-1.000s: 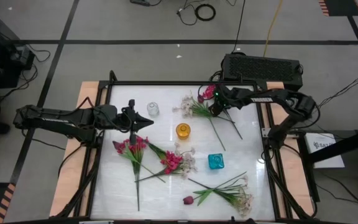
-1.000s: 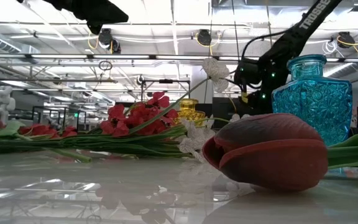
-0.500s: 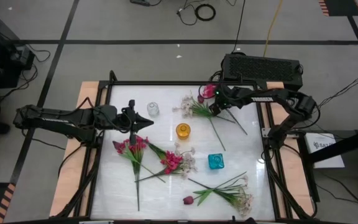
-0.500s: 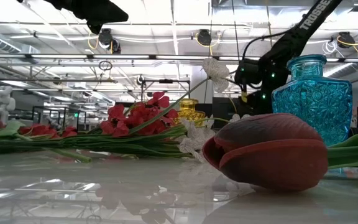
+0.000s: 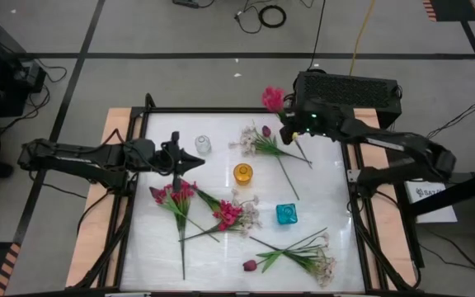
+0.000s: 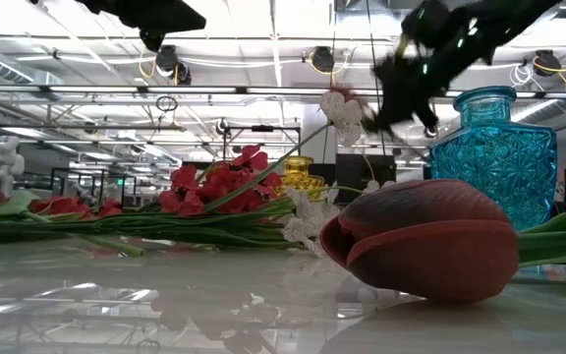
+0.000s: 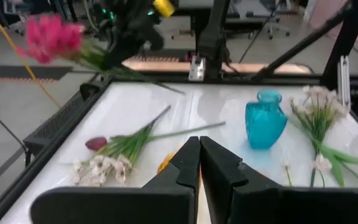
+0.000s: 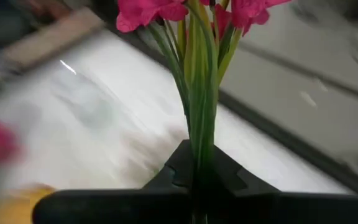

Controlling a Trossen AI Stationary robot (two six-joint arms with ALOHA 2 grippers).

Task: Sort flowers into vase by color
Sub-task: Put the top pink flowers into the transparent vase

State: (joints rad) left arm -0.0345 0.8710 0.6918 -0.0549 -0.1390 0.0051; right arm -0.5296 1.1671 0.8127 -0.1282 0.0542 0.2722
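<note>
We're mid-carry here: the right gripper (image 5: pixel 290 130) is clamped on the stem of a magenta-pink sprig (image 5: pixel 273 98), held up over the table's far edge. Next it needs carrying to a vase, maybe the clear vase (image 5: pixel 203 144), stem end down. The left gripper (image 5: pixel 190 162) waits pinched closed just beside that vase.

Glossy white tabletop (image 5: pixel 221 256) mirroring lights, faceted turquoise glass vase (image 6: pixel 492 138), amber glass vase (image 5: pixel 243 173), clear glass vase (image 5: pixel 203 144), matt black gripper fingers (image 7: pixel 225 171), waxy maroon tulip bud (image 6: pixel 425 239)
</note>
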